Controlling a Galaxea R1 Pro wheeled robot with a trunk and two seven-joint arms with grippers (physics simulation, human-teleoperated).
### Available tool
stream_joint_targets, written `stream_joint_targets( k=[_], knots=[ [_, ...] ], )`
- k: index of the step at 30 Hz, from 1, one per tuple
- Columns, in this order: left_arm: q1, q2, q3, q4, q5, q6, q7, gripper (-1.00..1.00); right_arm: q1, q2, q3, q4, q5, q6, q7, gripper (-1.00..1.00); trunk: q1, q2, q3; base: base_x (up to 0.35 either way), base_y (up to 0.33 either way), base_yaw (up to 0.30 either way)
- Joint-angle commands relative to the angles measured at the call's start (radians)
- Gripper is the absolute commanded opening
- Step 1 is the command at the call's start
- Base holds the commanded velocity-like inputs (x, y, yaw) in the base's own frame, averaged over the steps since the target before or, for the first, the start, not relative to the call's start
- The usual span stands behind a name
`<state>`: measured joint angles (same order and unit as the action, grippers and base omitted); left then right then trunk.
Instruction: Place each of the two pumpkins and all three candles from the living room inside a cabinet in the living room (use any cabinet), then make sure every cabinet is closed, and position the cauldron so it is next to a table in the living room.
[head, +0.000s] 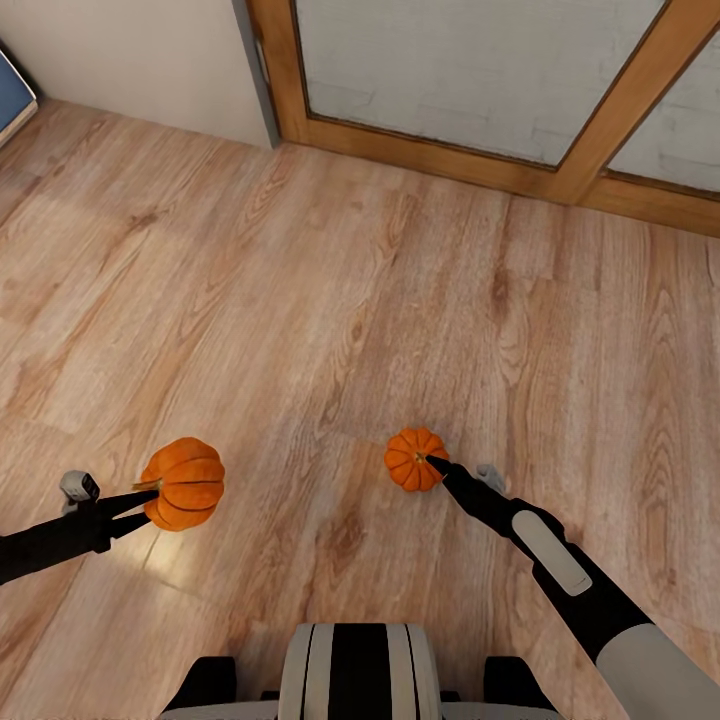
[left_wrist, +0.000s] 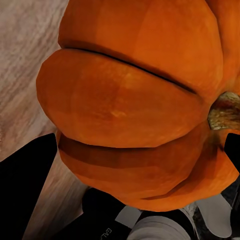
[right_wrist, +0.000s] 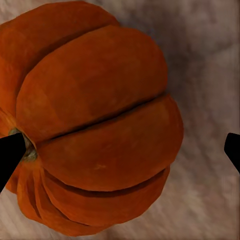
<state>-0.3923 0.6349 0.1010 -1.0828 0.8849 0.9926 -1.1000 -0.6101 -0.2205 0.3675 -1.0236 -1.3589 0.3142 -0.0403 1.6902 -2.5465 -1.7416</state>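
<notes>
Gripping one pumpkin (head: 183, 484) in left hand (head: 150, 497), right hand (head: 432, 464) open at second pumpkin (head: 412, 458).

Floor (head: 330, 300): wood-grain planks, satin sheen, knots visible. Both pumpkins, at 9 o'clock (head: 183, 484) and centre (head: 415, 459): matt orange rind, ribbed, slightly mottled; stems rough, dull. Door frame (head: 430, 150) at 12 o'clock: varnished wood w/ frosted panes.

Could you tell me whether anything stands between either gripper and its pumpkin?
Nothing visible does. The left gripper already has its fingers around the left pumpkin, and the right gripper is at the stem of the right pumpkin. No cabinet appears here, so that path cannot be judged.
</notes>
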Motion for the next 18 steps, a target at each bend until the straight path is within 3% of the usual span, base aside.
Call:
stream_joint_targets(
  k=[1, 6, 18],
  knots=[
    [0.0, 0.0, 0.0, 0.0, 0.005, 0.006, -0.001, -1.0, 0.0, -0.001, 0.002, -0.001, -0.008, 0.0, -0.004, 1.0, 0.0, 0.0, 0.0, 0.0, 0.0, 0.0],
    [0.0, 0.001, 0.0, 0.0, 0.005, 0.007, -0.002, -1.0, 0.0, -0.001, 0.002, -0.001, -0.008, 0.0, -0.004, 1.0, 0.002, -0.001, -0.016, 0.0, 0.0, 0.0],
    [0.0, 0.001, 0.002, 0.0, 0.005, 0.007, -0.003, -1.0, 0.0, -0.002, 0.002, -0.001, -0.008, 0.0, -0.004, 1.0, 0.002, -0.001, -0.016, 0.0, 0.018, 0.0]
  ],
)
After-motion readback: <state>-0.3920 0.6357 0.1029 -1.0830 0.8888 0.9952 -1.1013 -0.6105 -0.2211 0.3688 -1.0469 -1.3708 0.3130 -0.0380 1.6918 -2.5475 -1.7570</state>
